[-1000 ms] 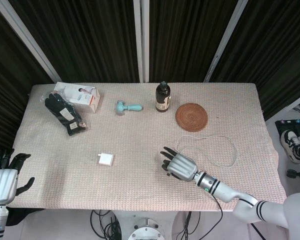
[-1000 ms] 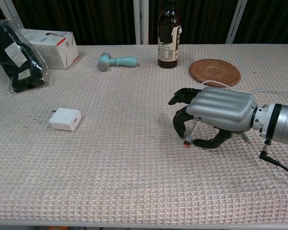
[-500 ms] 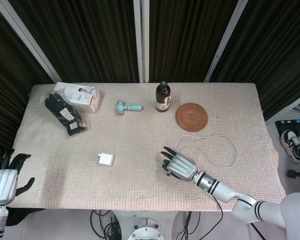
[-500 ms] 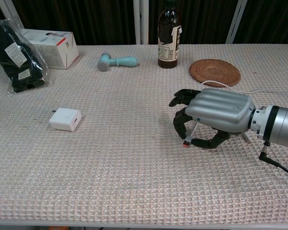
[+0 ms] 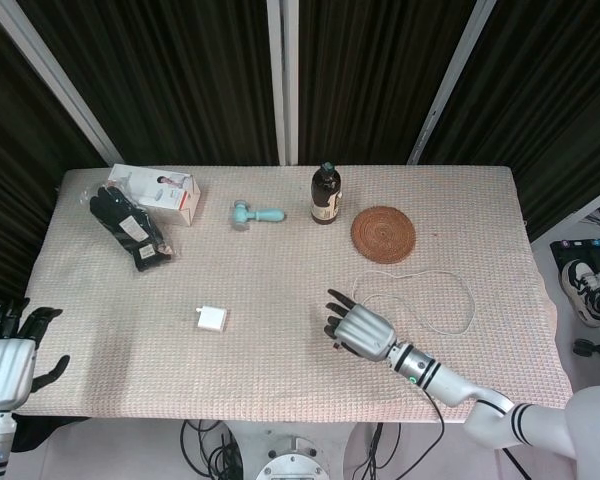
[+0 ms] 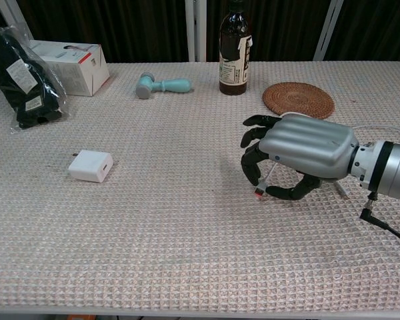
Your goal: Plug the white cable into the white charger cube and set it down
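The white charger cube (image 5: 210,319) (image 6: 91,165) lies on the cloth left of centre, with no hand near it. The white cable (image 5: 450,290) loops over the cloth at the right. Its plug end (image 6: 259,193), tipped red, hangs just above the cloth under my right hand (image 6: 300,150) (image 5: 360,330). That hand pinches the cable between the thumb and curled fingers, well to the right of the cube. My left hand (image 5: 10,360) hangs off the table's front left corner, fingers apart and holding nothing.
At the back stand a brown bottle (image 5: 325,194), a round woven coaster (image 5: 383,233), a teal handled tool (image 5: 257,213), a white box (image 5: 158,190) and a black bagged item (image 5: 130,228). The beige cloth (image 5: 280,370) covers the whole table.
My right hand has lifted slightly, raising the plug end off the cloth. The left hand and the cube have not moved.
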You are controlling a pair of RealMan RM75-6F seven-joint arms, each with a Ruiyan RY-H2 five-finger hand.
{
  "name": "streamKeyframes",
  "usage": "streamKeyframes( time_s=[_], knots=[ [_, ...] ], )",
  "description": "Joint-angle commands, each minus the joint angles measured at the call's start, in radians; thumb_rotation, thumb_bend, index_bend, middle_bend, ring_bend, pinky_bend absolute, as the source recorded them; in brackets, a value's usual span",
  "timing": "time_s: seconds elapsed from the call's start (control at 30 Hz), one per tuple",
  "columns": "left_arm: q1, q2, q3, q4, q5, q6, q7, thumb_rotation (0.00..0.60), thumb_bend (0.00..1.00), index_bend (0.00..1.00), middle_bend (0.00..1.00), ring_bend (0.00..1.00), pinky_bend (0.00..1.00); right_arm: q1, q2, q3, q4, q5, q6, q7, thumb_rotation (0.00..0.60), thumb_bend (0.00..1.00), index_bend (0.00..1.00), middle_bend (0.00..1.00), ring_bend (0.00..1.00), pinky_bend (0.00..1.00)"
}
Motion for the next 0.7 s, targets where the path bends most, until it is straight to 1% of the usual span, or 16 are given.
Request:
streamKeyframes(
  time_s=[0.03, 0.33, 0.47, 0.6, 0.7],
  knots=[
    [-0.002, 0.001, -0.001, -0.002, 0.001, -0.001, 0.003, 0.600, 0.21, 0.23, 0.21, 0.04, 0.00, -0.002, 0.011, 0.004, -0.016, 0.004, 0.008, -0.009, 0.600, 0.33, 0.59, 0.48, 0.23, 0.04],
    [-0.006, 0.004, -0.003, -0.007, 0.004, -0.005, 0.008, 0.600, 0.21, 0.23, 0.21, 0.04, 0.00, -0.004, 0.027, 0.013, -0.040, 0.025, 0.010, -0.004, 0.600, 0.36, 0.59, 0.52, 0.27, 0.06],
    [-0.028, 0.012, -0.007, -0.012, 0.015, -0.029, 0.019, 0.600, 0.21, 0.23, 0.21, 0.04, 0.00, -0.009, 0.053, 0.023, -0.064, 0.036, 0.022, -0.015, 0.600, 0.37, 0.59, 0.53, 0.28, 0.06],
    [-0.084, 0.017, -0.023, -0.025, 0.034, -0.090, 0.039, 0.600, 0.21, 0.23, 0.21, 0.04, 0.00, -0.016, 0.109, 0.049, -0.117, 0.060, 0.040, -0.046, 0.600, 0.37, 0.59, 0.53, 0.28, 0.06],
    [-0.154, 0.011, -0.041, -0.041, 0.051, -0.169, 0.070, 0.600, 0.21, 0.23, 0.21, 0.04, 0.00, -0.025, 0.173, 0.080, -0.182, 0.086, 0.062, -0.077, 0.600, 0.37, 0.59, 0.53, 0.28, 0.07]
  ],
)
